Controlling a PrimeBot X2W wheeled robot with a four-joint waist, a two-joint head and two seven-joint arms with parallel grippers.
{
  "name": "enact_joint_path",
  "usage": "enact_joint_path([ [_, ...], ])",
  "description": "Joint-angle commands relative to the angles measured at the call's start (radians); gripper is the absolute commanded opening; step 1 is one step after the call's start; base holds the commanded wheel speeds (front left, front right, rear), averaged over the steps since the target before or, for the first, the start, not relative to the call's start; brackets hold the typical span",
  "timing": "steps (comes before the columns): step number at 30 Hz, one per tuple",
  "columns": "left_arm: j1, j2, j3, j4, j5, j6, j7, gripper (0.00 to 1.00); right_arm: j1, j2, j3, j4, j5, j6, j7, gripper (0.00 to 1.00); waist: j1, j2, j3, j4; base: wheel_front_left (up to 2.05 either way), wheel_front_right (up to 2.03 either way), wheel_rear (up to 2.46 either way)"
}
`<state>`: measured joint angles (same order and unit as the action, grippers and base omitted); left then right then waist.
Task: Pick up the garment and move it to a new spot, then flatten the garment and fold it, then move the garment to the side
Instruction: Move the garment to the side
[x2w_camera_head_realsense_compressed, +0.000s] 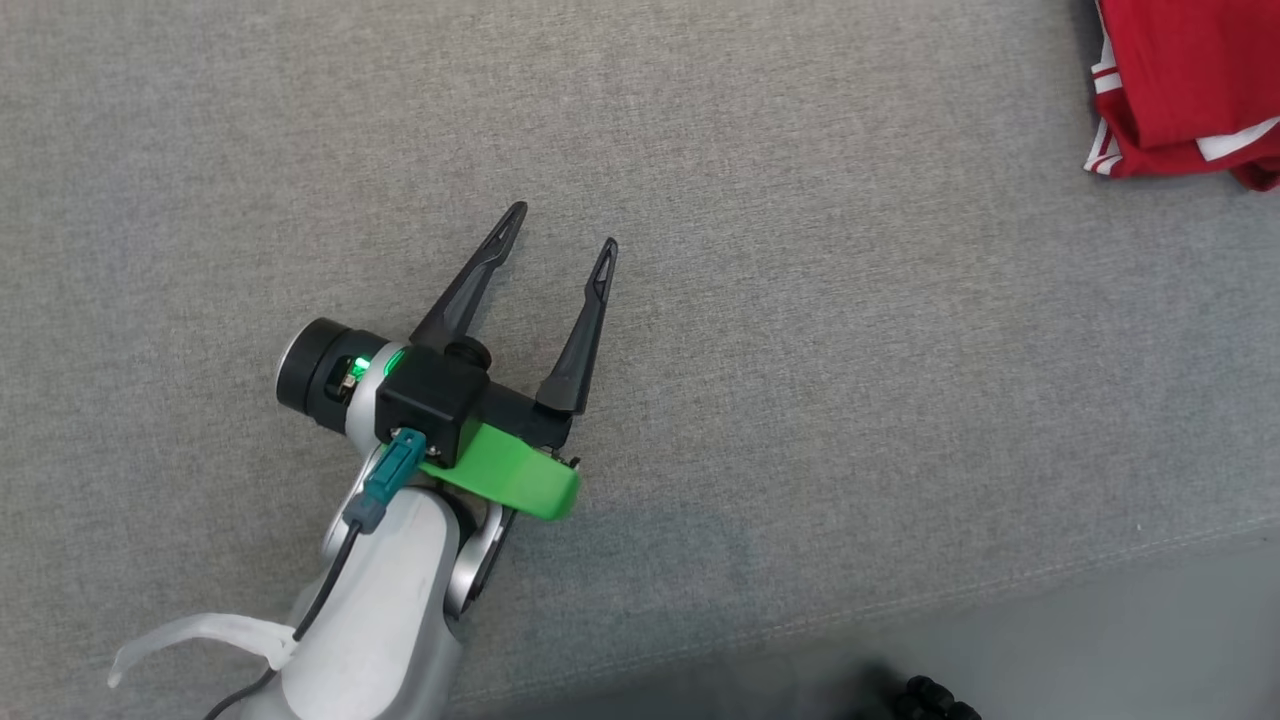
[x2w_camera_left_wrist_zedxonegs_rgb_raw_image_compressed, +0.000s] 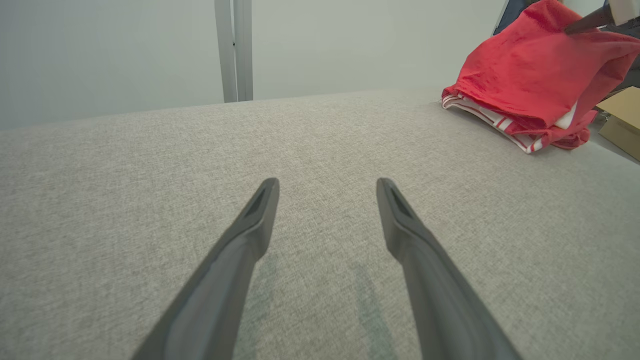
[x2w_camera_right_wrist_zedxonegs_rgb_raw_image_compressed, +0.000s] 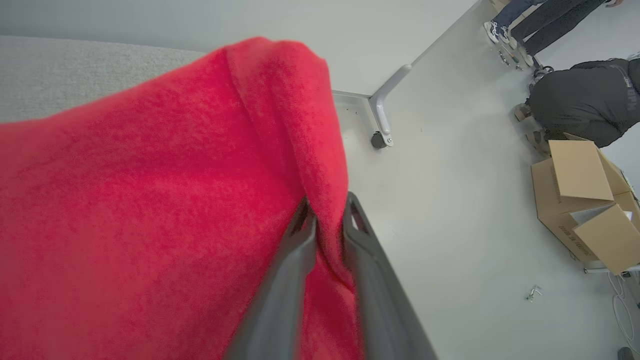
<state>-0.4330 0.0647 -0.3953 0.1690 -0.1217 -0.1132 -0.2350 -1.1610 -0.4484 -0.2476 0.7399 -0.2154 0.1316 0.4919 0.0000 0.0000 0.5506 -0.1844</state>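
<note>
grey fabric surface (x2w_camera_head_realsense_compressed: 800, 400), broad and flat. red garment (x2w_camera_head_realsense_compressed: 1190, 90) with white stripes sits in a heap at its far right edge, one fold drawn up into a peak. crouched person (x2w_camera_right_wrist_zedxonegs_rgb_raw_image_compressed: 585, 110) on the pale floor beyond. cardboard box (x2w_camera_right_wrist_zedxonegs_rgb_raw_image_compressed: 580, 200) just beside the person, flaps open, a pale sheet inside, the rest hidden. left gripper (x2w_camera_head_realsense_compressed: 562, 228) low over bare fabric, well apart from the garment, fingers spread wide, holding nothing. right gripper (x2w_camera_right_wrist_zedxonegs_rgb_raw_image_compressed: 326, 202) fingers close together, pinching the raised fold.
</note>
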Motion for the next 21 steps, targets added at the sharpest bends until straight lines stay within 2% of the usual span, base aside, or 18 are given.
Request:
enact_joint_path([
  [1, -0.020, 0.008, -0.005, -0.002, 0.001, 0.000, 0.001, 1.00, 0.009, -0.007, -0.011, 0.003, -0.028, -0.002, -0.027, 1.00, 0.0000, 0.0000, 0.026, 0.025, 0.00, 0.00, 0.00],
  [6, -0.034, 0.012, -0.022, 0.004, 0.013, 0.001, 0.003, 1.00, 0.032, -0.002, -0.052, 0.018, -0.121, -0.002, -0.127, 1.00, 0.0000, 0.0000, 0.034, 0.040, 0.00, 0.00, 0.00],
  [10, -0.034, 0.014, -0.017, 0.010, 0.006, 0.015, -0.009, 1.00, 0.052, 0.043, -0.087, 0.048, -0.134, -0.002, -0.241, 1.00, 0.0000, 0.0000, 0.007, 0.047, 0.00, 0.00, 0.00],
  [12, -0.027, 0.014, -0.004, 0.017, -0.009, 0.020, -0.012, 1.00, 0.067, 0.046, -0.061, 0.066, -0.150, -0.002, -0.290, 1.00, 0.0000, 0.0000, -0.012, 0.050, 0.00, 0.00, 0.00],
  [13, -0.011, 0.011, 0.021, 0.027, -0.036, 0.037, -0.013, 1.00, 0.080, 0.059, -0.028, 0.090, -0.136, -0.002, -0.341, 1.00, 0.0000, 0.0000, -0.038, 0.051, 0.00, 0.00, 0.00],
  [18, 0.026, -0.001, 0.094, 0.030, -0.125, 0.073, -0.023, 1.00, 0.125, 0.100, 0.027, 0.123, -0.081, -0.002, -0.456, 1.00, 0.0000, 0.0000, -0.118, 0.055, 0.00, 0.00, 0.00],
  [21, 0.055, 0.001, 0.109, 0.042, -0.164, 0.061, -0.026, 1.00, 0.154, 0.127, 0.051, 0.139, -0.017, -0.002, -0.521, 1.00, 0.0000, 0.0000, -0.173, 0.059, 0.00, 0.00, 0.00],
])
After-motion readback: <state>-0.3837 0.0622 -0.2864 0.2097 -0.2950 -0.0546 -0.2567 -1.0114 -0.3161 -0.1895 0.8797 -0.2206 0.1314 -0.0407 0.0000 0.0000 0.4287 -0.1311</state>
